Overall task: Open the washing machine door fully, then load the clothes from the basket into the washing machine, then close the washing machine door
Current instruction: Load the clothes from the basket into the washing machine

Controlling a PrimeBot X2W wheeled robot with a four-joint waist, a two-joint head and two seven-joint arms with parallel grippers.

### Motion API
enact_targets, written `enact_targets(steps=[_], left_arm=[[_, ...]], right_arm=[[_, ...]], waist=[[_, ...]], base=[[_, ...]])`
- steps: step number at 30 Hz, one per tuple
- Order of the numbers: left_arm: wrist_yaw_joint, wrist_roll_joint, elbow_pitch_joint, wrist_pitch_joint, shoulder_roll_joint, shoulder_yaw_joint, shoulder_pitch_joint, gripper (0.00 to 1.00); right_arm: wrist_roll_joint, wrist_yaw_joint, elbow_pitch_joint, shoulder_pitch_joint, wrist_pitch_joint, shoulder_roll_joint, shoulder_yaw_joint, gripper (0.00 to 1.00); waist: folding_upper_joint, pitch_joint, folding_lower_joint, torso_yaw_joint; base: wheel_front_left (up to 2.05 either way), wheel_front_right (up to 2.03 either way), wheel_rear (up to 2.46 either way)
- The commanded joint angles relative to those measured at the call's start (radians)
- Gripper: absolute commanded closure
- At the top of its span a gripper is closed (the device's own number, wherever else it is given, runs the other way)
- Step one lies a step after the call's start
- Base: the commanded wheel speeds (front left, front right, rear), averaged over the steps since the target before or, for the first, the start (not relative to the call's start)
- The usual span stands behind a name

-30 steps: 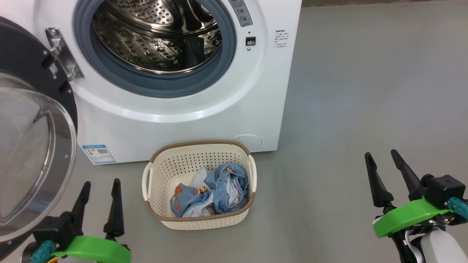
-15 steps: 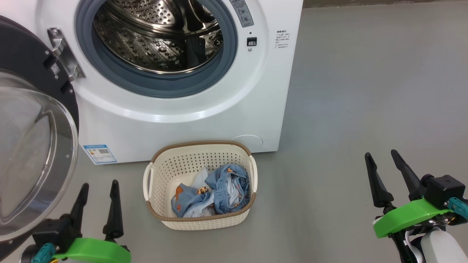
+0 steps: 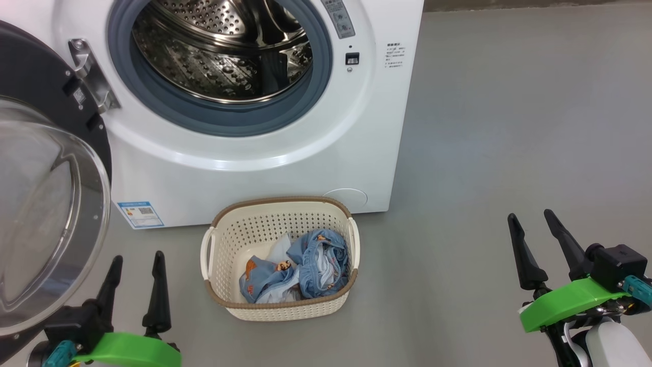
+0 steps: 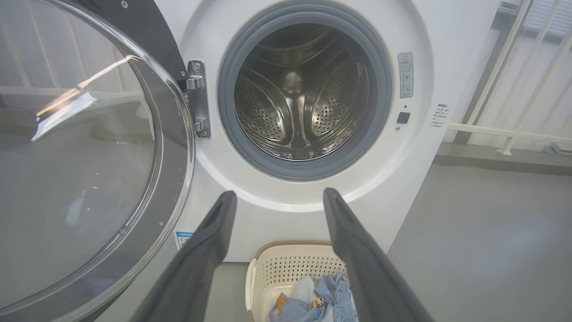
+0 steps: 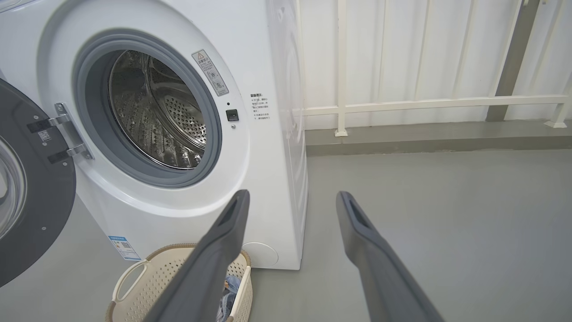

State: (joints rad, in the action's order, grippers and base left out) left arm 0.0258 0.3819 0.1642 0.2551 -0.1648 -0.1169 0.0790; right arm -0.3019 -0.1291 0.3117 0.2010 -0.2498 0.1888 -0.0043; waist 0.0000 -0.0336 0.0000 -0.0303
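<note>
Since the large round washing machine door, glossy black at the rim with a bulging clear glass bowl, stands swung wide on its hinge just beyond the tips of the left fingers and to their outer side, the opening step looks done. Loading, by my reading, has not begun. The light-blue clothes with orange cartoon prints and white parts lie heaped in the small cream-white perforated plastic basket with its brown woven-look rim. The perforated steel drum behind the grey rubber gasket looks empty as far as it can be seen. Closing the door comes last.

The basket sits ahead of both pairs of fingers, near the left fingers on their inner side and well apart from the right fingers. It is close in front of the foot of the big white front-loading washing machine; whether it touches I cannot tell. Both pairs of fingers are spread wide, with nothing between them and nothing in contact.

Everything stands on a smooth grey floor, matt and even. Beyond the right fingers, in the right wrist view, a white railing runs along a pale panelled wall past the machine's side.
</note>
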Motion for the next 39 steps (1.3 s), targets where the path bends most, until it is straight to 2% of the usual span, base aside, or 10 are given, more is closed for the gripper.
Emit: enact_targets(steps=[1, 13, 30, 39], left_arm=[[0.005, -0.012, -0.016, 0.007, -0.015, 0.041, 0.020, 0.00], [0.020, -0.021, -0.010, 0.007, -0.005, 0.051, 0.023, 0.00], [0.026, -0.035, -0.009, 0.007, 0.007, 0.064, 0.031, 0.00], [0.033, -0.038, -0.012, 0.007, 0.013, 0.070, 0.029, 0.00]], right_arm=[[0.004, -0.002, -0.021, 0.006, -0.012, 0.008, 0.025, 0.00], [0.002, -0.002, -0.018, 0.009, -0.012, 0.007, 0.027, 0.00], [0.003, -0.002, -0.019, 0.014, -0.012, 0.003, 0.019, 0.00], [0.002, -0.002, -0.020, 0.013, -0.012, 0.000, 0.017, 0.00]], waist=[[0.0000, 0.000, 0.0000, 0.001], [0.0000, 0.000, 0.0000, 0.002], [0.0000, -0.009, 0.0000, 0.004], [0.0000, -0.013, 0.0000, 0.006]], base=[[0.00, 0.00, 0.00], [0.21, -0.21, 0.00], [1.38, -1.38, 0.00], [0.48, -0.48, 0.00]])
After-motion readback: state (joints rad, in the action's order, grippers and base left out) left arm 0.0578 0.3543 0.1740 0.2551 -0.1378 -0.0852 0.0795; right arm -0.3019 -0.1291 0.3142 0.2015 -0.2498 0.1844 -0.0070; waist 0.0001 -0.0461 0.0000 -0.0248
